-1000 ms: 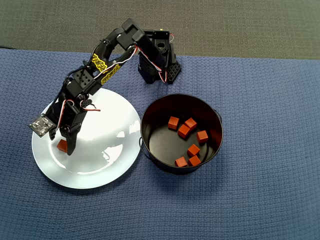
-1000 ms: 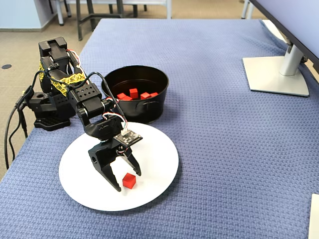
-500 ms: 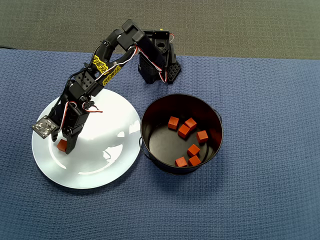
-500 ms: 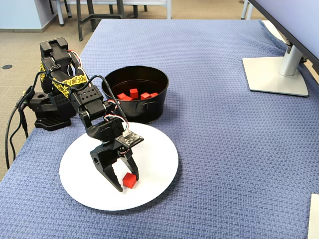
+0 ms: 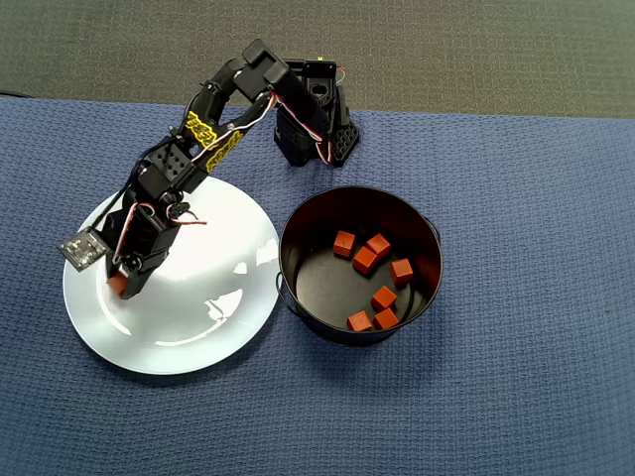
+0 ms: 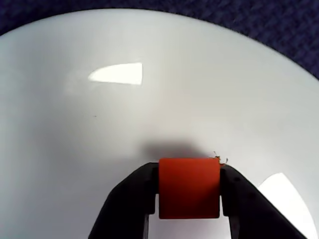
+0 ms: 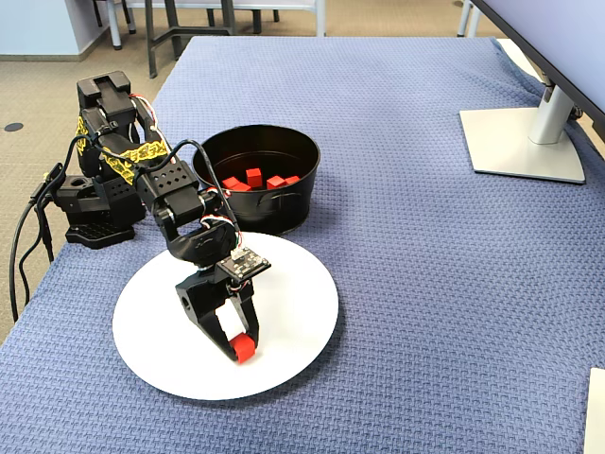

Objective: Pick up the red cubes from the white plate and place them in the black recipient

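One red cube [image 6: 189, 188] sits squarely between my gripper's [image 6: 189, 174] black fingers, which are shut on its two sides. This is low over the white plate [image 5: 198, 297], near its left part in the overhead view, where the cube [image 5: 116, 285] peeks out under the gripper [image 5: 119, 286]. In the fixed view the gripper [image 7: 241, 348] holds the cube [image 7: 243, 348] at the plate's [image 7: 293, 293] front; whether it touches the surface is unclear. The black recipient [image 5: 433, 248] stands right of the plate with several red cubes [image 5: 367, 260] inside. No other cube shows on the plate.
The arm's base [image 5: 313, 124] stands behind plate and pot at the blue cloth's far edge. In the fixed view a monitor foot [image 7: 525, 142] stands at the far right, and a white object [image 7: 597, 416] shows at the bottom right corner.
The open jaws moved over the lone cube on the plate and closed on it. The cubes in the pot stayed put.
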Robot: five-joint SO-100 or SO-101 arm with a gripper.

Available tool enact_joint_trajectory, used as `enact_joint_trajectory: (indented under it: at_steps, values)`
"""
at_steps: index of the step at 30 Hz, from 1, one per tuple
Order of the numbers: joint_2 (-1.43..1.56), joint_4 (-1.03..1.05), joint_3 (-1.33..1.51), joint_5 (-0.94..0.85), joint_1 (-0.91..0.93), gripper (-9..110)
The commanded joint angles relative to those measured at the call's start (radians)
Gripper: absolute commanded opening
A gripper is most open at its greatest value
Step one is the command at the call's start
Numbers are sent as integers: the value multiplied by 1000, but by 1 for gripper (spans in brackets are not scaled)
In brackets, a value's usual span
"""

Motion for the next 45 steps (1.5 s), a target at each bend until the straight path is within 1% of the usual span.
enact_joint_trajectory:
  at_steps: [1, 5, 7, 9, 12, 18, 21, 23, 28, 31, 32, 34, 35, 37, 41, 42, 44, 45]
  values:
    - [213, 87, -74, 149, -37, 0]
    - [357, 95, -86, 356, -78, 0]
    - [426, 94, -84, 494, -109, 0]
    - [511, 140, -91, 649, -146, 0]
    - [650, 308, -124, 868, -221, 0]
    - [887, 647, -115, 1163, -503, 0]
    - [971, 755, -54, 1292, -661, 0]
    - [1025, 775, 23, 1379, -735, 0]
    - [1137, 775, 238, 1600, -773, 0]
    - [1187, 729, 383, 1615, -799, 1]
    - [1198, 712, 417, 1618, -805, 6]
    - [1206, 706, 446, 1603, -819, 27]
    - [1212, 709, 446, 1603, -818, 34]
    - [1226, 723, 417, 1592, -802, 39]
    - [1298, 807, 341, 1555, -782, 38]
    - [1333, 834, 330, 1546, -782, 35]
    - [1425, 897, 322, 1551, -778, 24]
    - [1473, 936, 324, 1551, -775, 22]
